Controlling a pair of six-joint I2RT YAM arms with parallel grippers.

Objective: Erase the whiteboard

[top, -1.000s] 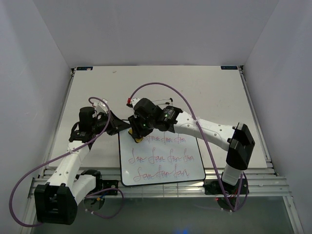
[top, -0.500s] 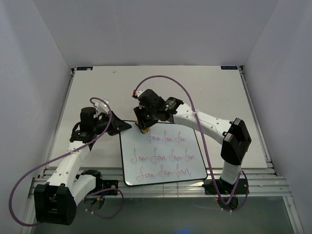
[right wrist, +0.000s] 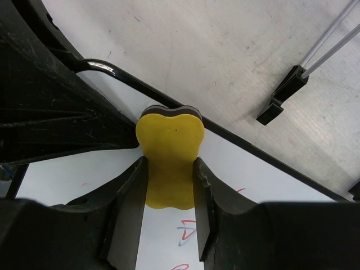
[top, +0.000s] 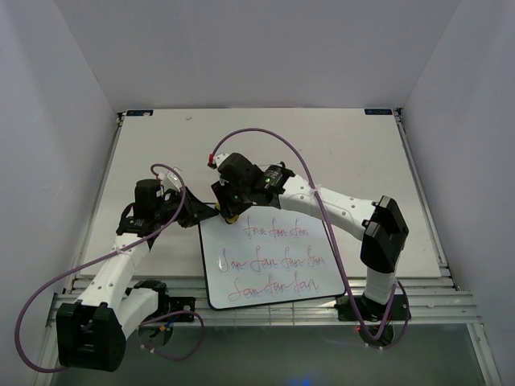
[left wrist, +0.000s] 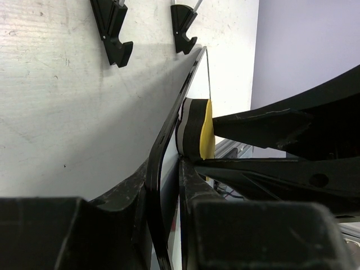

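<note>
The whiteboard (top: 269, 261) is held tilted over the table near the front, with three lines of red cursive scribble. My left gripper (top: 203, 212) is shut on the board's black rim (left wrist: 163, 163) at its far left corner. My right gripper (top: 231, 211) is shut on the yellow eraser (right wrist: 170, 154), which presses on the board at that same corner, above the top line of writing. The eraser also shows in the left wrist view (left wrist: 198, 130), right beside the left gripper's fingers (left wrist: 194, 185).
The thin silver wire easel stand (right wrist: 287, 93) lies on the table just behind the board, its black feet in the left wrist view (left wrist: 115, 34). White walls close in the table on three sides. A metal rail (top: 265, 310) runs along the front edge.
The right gripper with the eraser went from the board's top left up and right, then back left to the corner. The board's near end shifted slightly right. The left gripper kept its hold.
</note>
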